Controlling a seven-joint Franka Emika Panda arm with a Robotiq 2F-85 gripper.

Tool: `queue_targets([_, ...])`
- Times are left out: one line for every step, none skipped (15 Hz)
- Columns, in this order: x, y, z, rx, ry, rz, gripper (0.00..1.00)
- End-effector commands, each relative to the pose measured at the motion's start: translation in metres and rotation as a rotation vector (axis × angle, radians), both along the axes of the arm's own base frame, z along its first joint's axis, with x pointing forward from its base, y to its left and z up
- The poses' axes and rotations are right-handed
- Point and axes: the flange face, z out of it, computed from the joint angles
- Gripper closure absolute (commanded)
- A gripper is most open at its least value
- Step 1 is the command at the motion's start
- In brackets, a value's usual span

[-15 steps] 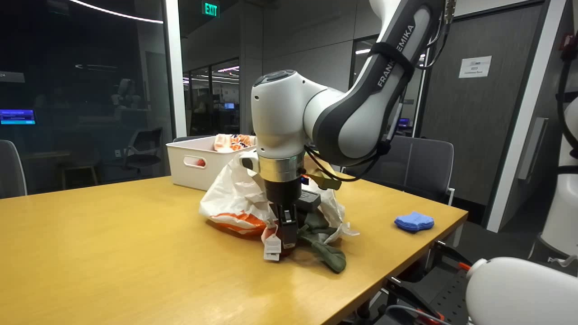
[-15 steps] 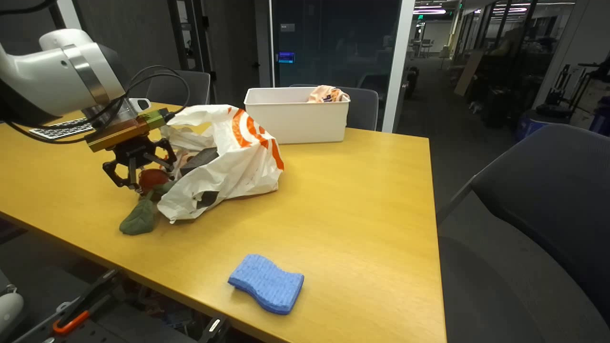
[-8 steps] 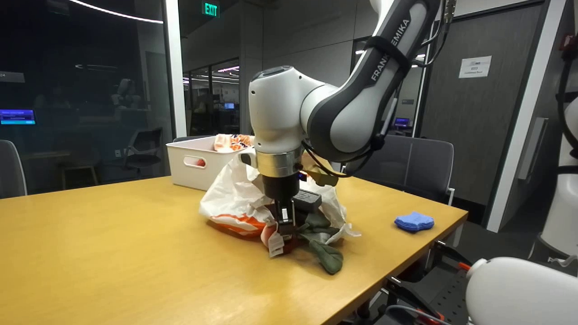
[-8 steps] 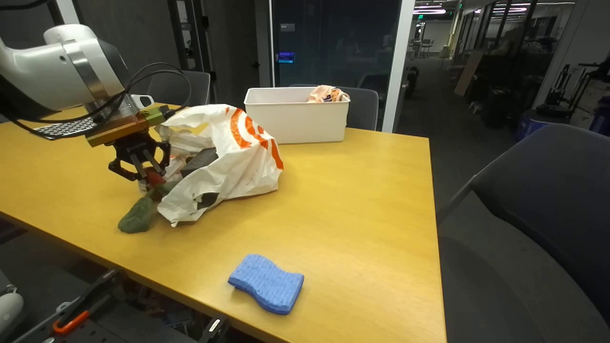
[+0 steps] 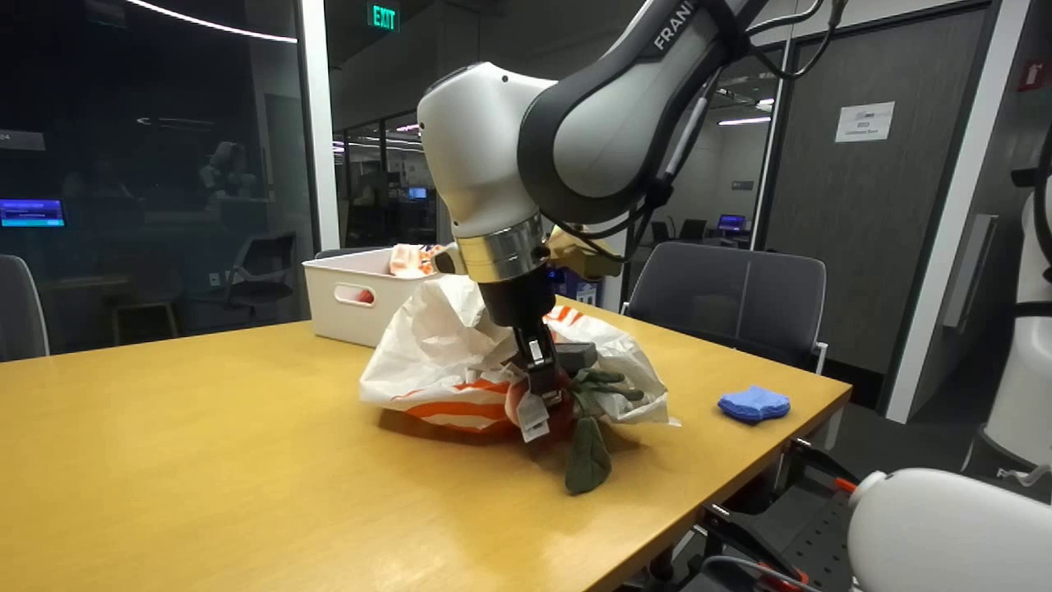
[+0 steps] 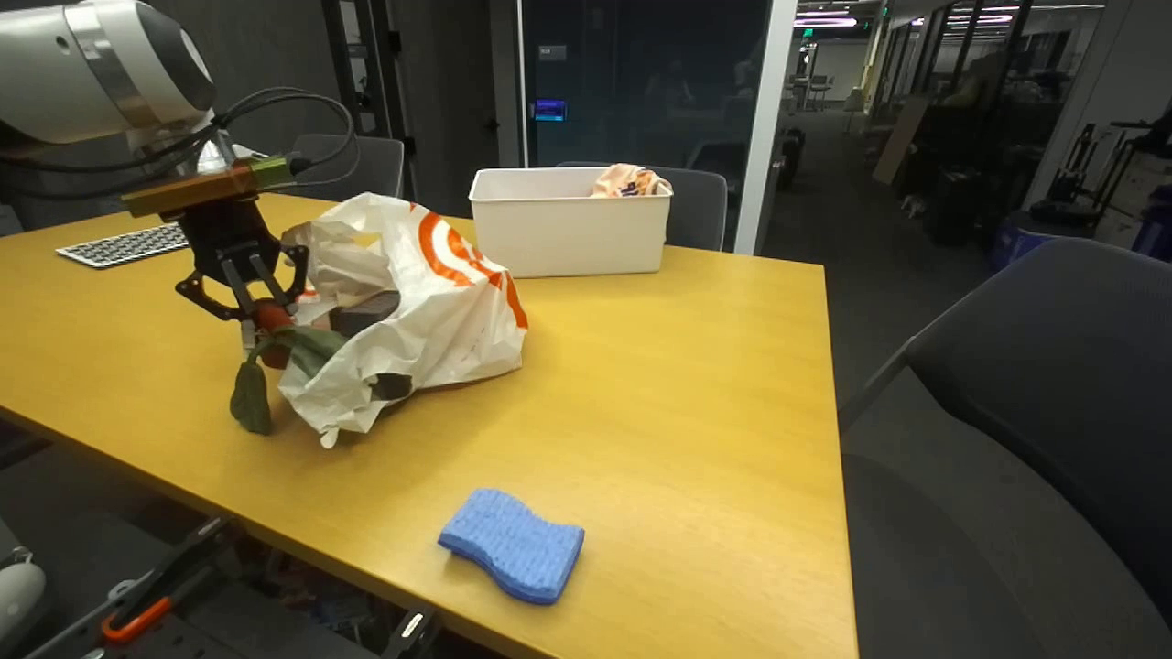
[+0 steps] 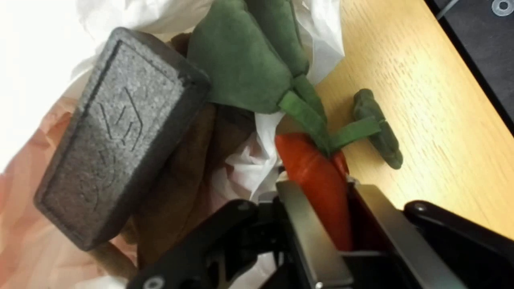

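Observation:
In the wrist view my gripper (image 7: 326,186) is partly open around a red plush toy (image 7: 311,168), its two metal fingers on both sides of the soft body. Green fabric stems and leaves (image 7: 241,60) spread from the toy's top, and a leaf (image 6: 249,398) hangs down over the table. A white tag (image 5: 534,419) dangles beside the fingers. The toy sits at the mouth of a crumpled white plastic bag (image 6: 449,311) with orange print. Inside the bag opening lies a dark grey block (image 7: 116,136), apart from my fingers. Whether the toy touches the table I cannot tell.
Behind the bag stands a white bin (image 6: 568,233) with a patterned cloth (image 6: 630,180) in it. A blue sponge (image 6: 513,546) lies near the table edge. A keyboard (image 6: 124,247) rests at the far side. Office chairs (image 5: 731,300) surround the table.
My jaws have come closer together around the red toy. The arm has risen and tilted, pulling the toy upward, so its leaf now hangs more steeply. The bag has shifted slightly with it.

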Motion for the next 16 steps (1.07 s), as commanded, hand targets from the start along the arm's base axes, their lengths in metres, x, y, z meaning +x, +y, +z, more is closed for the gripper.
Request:
queue_targets([0.003, 0.000, 0.018, 0.012, 0.000, 0.028, 0.42])
queue_targets([0.003, 0.000, 0.019, 0.013, -0.006, 0.027, 0.34])
queue_targets([0.003, -0.001, 0.020, 0.017, -0.008, 0.025, 0.27])
queue_targets([0.003, -0.002, 0.020, 0.023, -0.019, 0.022, 0.19])
queue_targets([0.003, -0.002, 0.021, 0.025, -0.020, 0.019, 0.11])
queue_targets([0.003, -0.003, 0.022, 0.024, -0.039, 0.024, 0.04])
queue_targets([0.001, -0.003, 0.022, 0.025, -0.033, 0.023, 0.00])
queue_targets([-0.001, -0.002, 0.023, 0.035, 0.007, 0.029, 0.00])
queue_targets([-0.003, 0.000, 0.024, 0.039, 0.021, 0.032, 0.00])
queue_targets([-0.006, 0.003, 0.022, 0.061, 0.034, 0.058, 0.00])
queue_targets([-0.008, 0.005, 0.020, 0.076, 0.058, 0.071, 0.00])
queue_targets([-0.011, 0.009, 0.015, 0.087, 0.089, 0.084, 0.00])
queue_targets([-0.015, 0.013, 0.014, 0.099, 0.107, 0.099, 0.00])
queue_targets([-0.019, 0.016, 0.013, 0.104, 0.115, 0.114, 0.00])
queue_targets([-0.021, 0.019, 0.010, 0.107, 0.116, 0.129, 0.00])
queue_targets([-0.021, 0.020, 0.008, 0.108, 0.109, 0.131, 0.00])
